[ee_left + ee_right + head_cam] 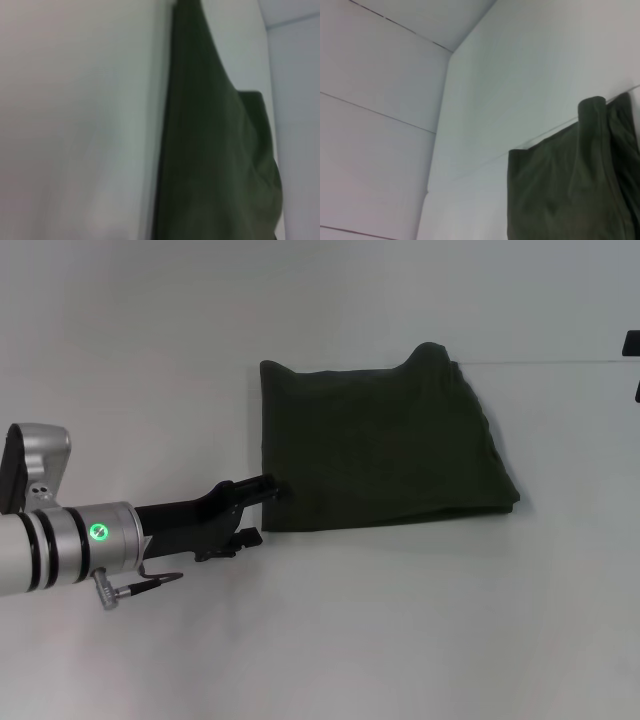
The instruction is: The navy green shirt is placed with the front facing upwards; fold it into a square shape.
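Observation:
The navy green shirt lies folded into a rough square on the white table, with one bump of cloth sticking up at its far edge. My left gripper is open at the shirt's near left corner. Its upper finger touches the shirt's left edge and the lower one sits just off the corner, holding nothing. The left wrist view shows the shirt close up along its left edge. In the right wrist view the shirt appears at the lower right. Only a dark bit of my right gripper shows at the right border.
A thin seam in the tabletop runs just behind the shirt. White wall panels stand beyond the table. Bare tabletop surrounds the shirt in front and to the left.

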Robot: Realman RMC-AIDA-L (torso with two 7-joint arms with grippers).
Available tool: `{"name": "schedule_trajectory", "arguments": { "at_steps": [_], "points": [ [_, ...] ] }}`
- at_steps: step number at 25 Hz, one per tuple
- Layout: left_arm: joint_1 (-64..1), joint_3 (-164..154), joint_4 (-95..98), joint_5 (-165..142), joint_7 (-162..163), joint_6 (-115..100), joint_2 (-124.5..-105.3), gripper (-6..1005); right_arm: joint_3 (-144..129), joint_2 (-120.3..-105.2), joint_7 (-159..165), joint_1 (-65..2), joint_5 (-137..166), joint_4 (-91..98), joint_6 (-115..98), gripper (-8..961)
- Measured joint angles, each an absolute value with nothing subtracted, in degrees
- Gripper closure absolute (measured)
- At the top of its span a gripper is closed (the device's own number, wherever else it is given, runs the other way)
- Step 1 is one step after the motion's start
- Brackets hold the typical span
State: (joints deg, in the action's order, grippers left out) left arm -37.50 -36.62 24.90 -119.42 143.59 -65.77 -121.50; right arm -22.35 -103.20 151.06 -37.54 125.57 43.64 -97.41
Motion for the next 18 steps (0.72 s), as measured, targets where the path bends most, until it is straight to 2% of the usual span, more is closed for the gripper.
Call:
{"name": "schedule_trajectory", "arguments": {
  "at_steps": [7, 18],
  "points": [
    [-37.63, -36.25, 22.89, -117.72, 143.8, -61.32, -122.32, 51, -22.32, -103.09, 150.97, -36.89, 125.06, 43.63, -97.34, 95],
    [-38.79, -36.2, 20.74, -116.76, 143.79, -57.92, -122.44, 52, -22.32, -103.09, 150.9, -36.74, 125.06, 43.59, -97.22, 96]
  ]
}}
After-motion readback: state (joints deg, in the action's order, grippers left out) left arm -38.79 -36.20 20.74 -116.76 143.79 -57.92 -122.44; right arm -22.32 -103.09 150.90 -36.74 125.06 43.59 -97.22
